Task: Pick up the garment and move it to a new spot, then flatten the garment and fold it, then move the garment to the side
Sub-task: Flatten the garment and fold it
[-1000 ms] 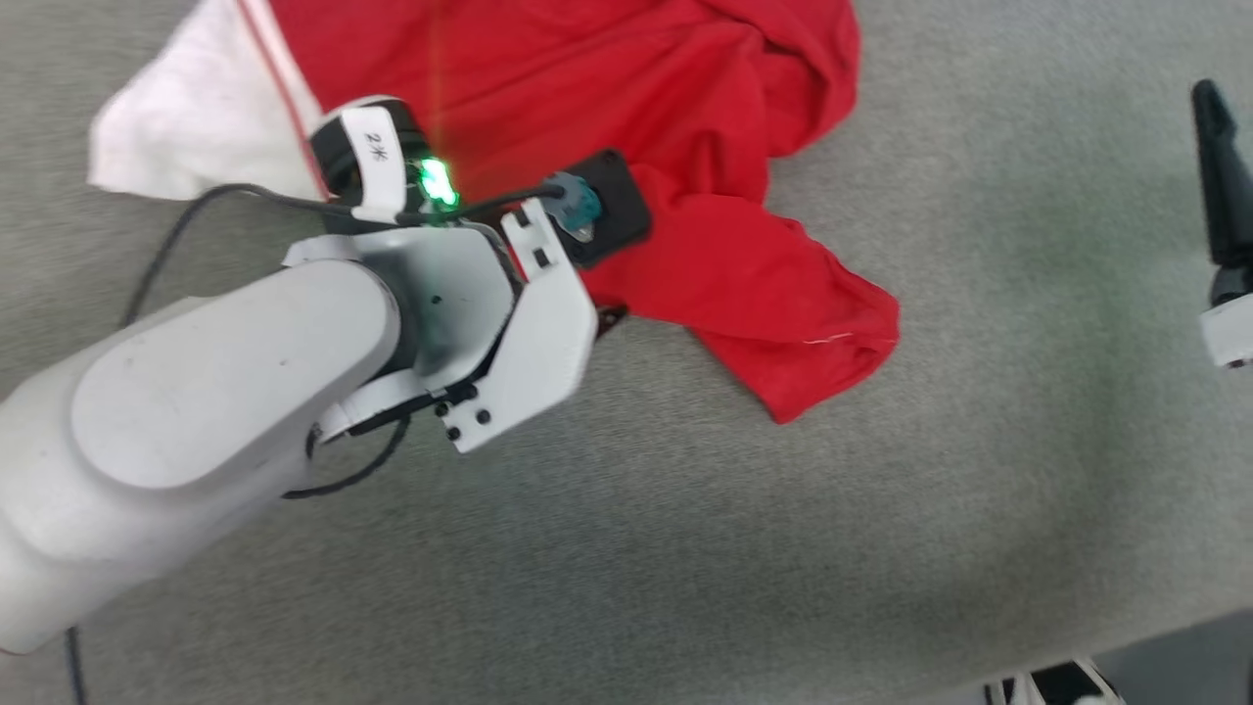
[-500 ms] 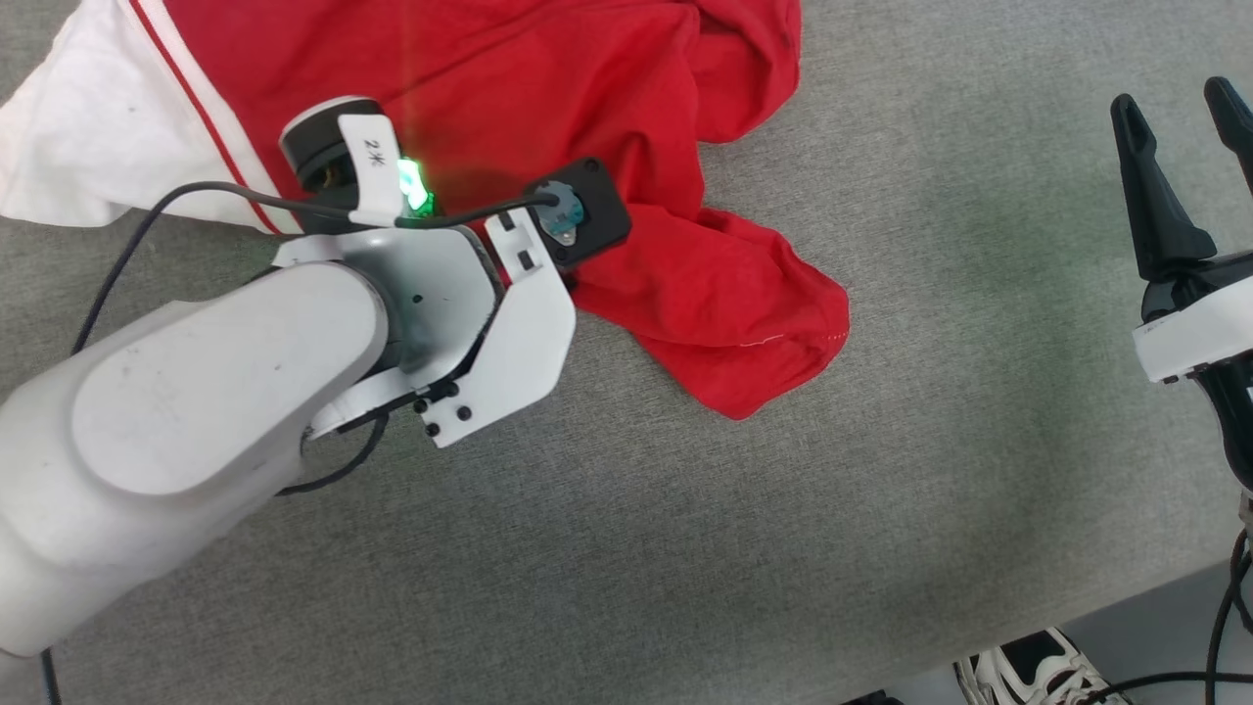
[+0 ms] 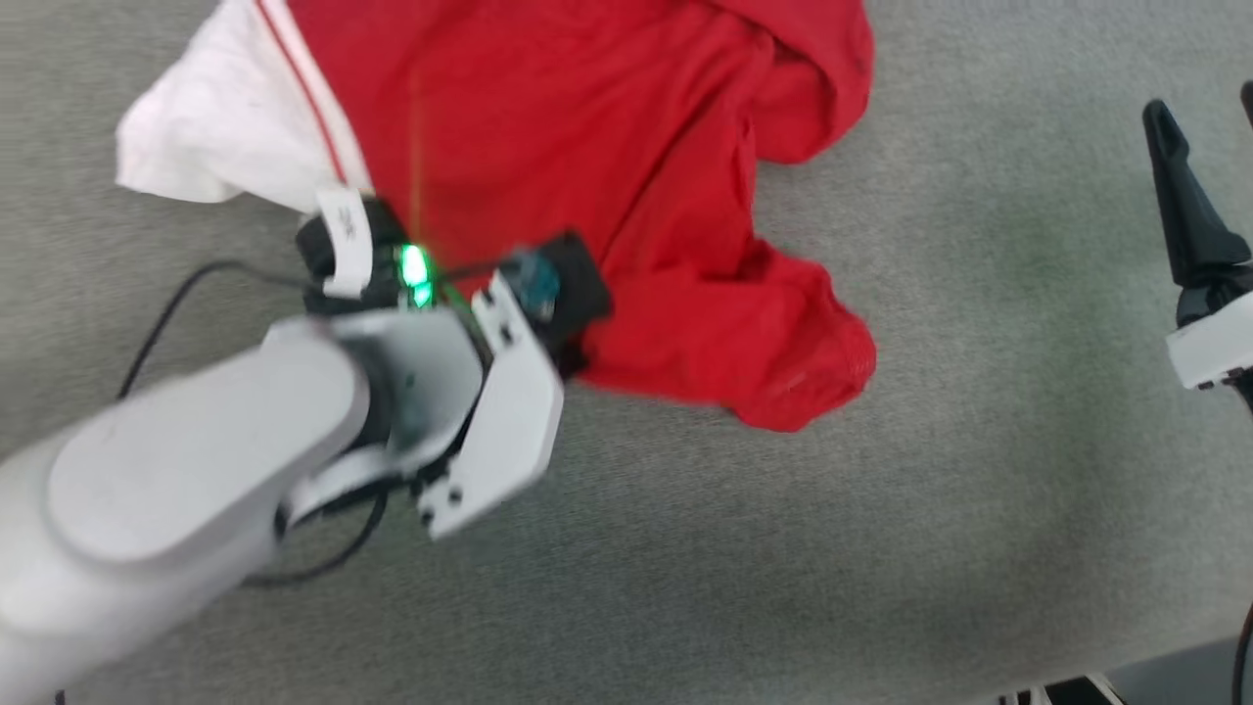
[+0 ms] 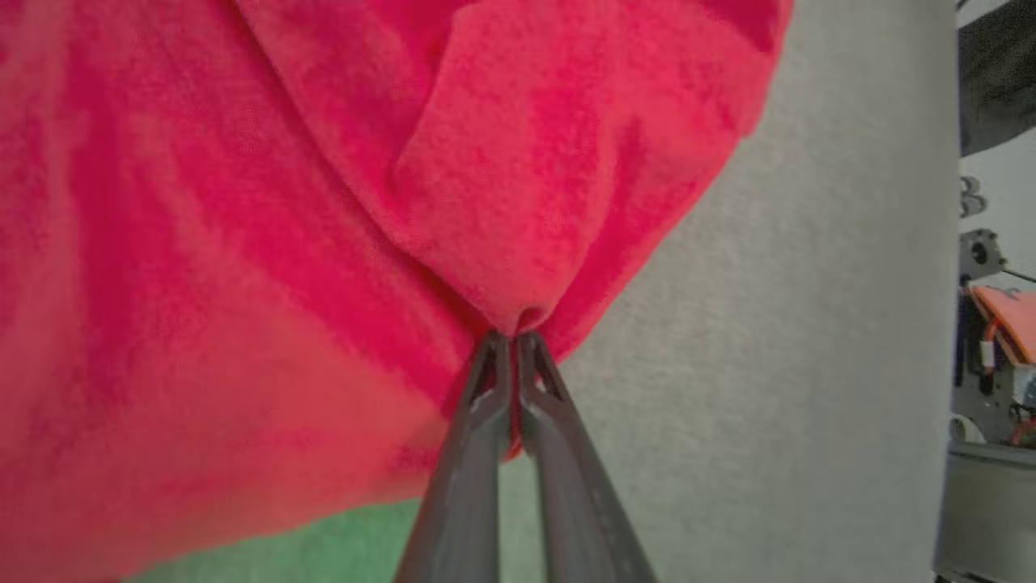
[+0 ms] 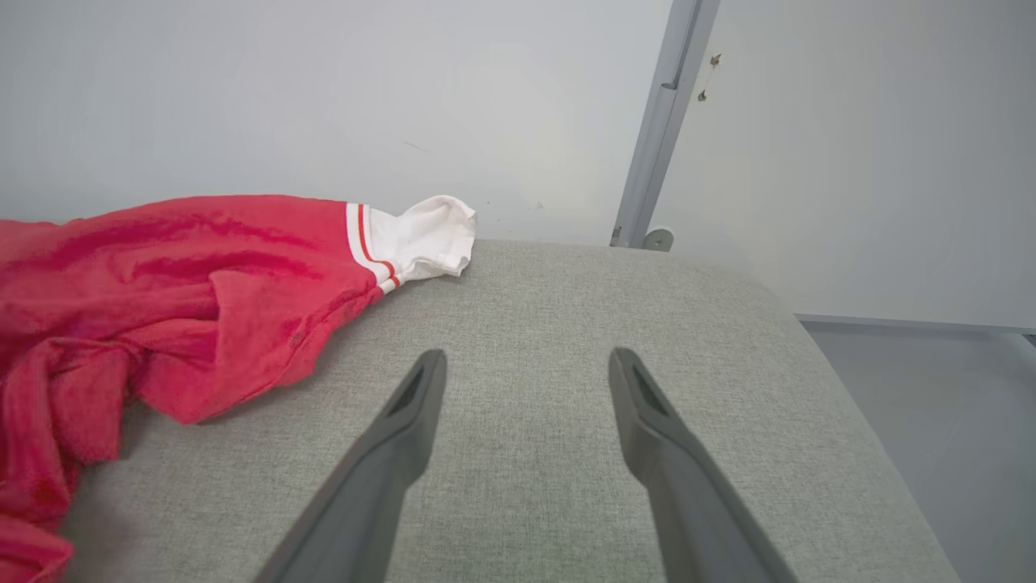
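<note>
The garment (image 3: 587, 127) is a crumpled red jersey on the grey padded surface (image 3: 783, 548), with a white sleeve (image 3: 215, 147) at its far left. My left arm's wrist (image 3: 440, 323) hangs over the garment's near edge. In the left wrist view my left gripper (image 4: 511, 336) is shut on a pinched fold of the red fabric (image 4: 518, 202). My right gripper (image 5: 524, 360) stands open above bare padding, right of the garment (image 5: 162, 283) and apart from it. One of its dark fingers (image 3: 1186, 220) rises at the head view's right edge.
A black cable (image 3: 166, 313) loops beside my left arm. The padded surface ends in a rounded right edge (image 5: 850, 380) with floor beyond. A grey post (image 5: 660, 121) stands against the pale wall behind. Machinery (image 4: 995, 324) sits off past the surface.
My left gripper's fingers have closed onto the red fabric. The left wrist has drawn nearer to me against the garment. The head camera has swung, so the whole picture shifted.
</note>
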Controlling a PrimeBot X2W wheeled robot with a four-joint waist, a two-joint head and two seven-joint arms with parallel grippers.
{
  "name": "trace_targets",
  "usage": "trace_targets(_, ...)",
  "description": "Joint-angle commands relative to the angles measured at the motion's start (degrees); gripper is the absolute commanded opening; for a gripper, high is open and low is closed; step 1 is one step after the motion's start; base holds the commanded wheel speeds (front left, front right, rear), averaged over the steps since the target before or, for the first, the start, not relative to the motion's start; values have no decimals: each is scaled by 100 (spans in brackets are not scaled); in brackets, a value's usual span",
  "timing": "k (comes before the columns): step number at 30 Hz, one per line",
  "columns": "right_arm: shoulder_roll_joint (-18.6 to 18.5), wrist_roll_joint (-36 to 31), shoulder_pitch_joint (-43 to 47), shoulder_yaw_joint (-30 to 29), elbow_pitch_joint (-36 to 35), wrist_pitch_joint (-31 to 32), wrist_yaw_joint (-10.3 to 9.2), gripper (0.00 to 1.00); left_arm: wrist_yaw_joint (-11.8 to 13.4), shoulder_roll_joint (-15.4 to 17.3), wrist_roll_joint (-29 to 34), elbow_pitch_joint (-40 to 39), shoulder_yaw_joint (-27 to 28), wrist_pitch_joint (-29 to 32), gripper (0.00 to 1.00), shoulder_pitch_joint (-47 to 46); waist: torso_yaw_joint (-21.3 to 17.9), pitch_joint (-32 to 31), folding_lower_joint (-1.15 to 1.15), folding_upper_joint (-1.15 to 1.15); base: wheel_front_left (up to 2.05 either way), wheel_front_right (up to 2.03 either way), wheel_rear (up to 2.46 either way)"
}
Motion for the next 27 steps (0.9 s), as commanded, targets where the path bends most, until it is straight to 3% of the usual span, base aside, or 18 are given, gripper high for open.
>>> trace_targets(1, -21, -16, 71, -40, -77, 44, -2, 100, 13, 154, -117, -262, -6, 35, 0, 175, 134, -116, 0, 0, 0, 0, 0)
trace_targets(8, -68, -35, 219, -194, -238, 212, -2, 100, 13, 627, -326, -1108, -6, -136, 0, 680, 311, -234, 0, 0, 0, 0, 0)
trace_targets(20, -172, -52, 486, -424, -563, 478, -2, 100, 13, 1201, 69, -2101, -7, -336, 0, 2154, 533, -304, 0, 0, 0, 0, 0)
trace_targets(27, -213, -85, 585, -633, -776, 657, -2, 100, 13, 1109, 278, -2158, -5, -716, 0, 2463, 778, -288, 0, 0, 0, 0, 0)
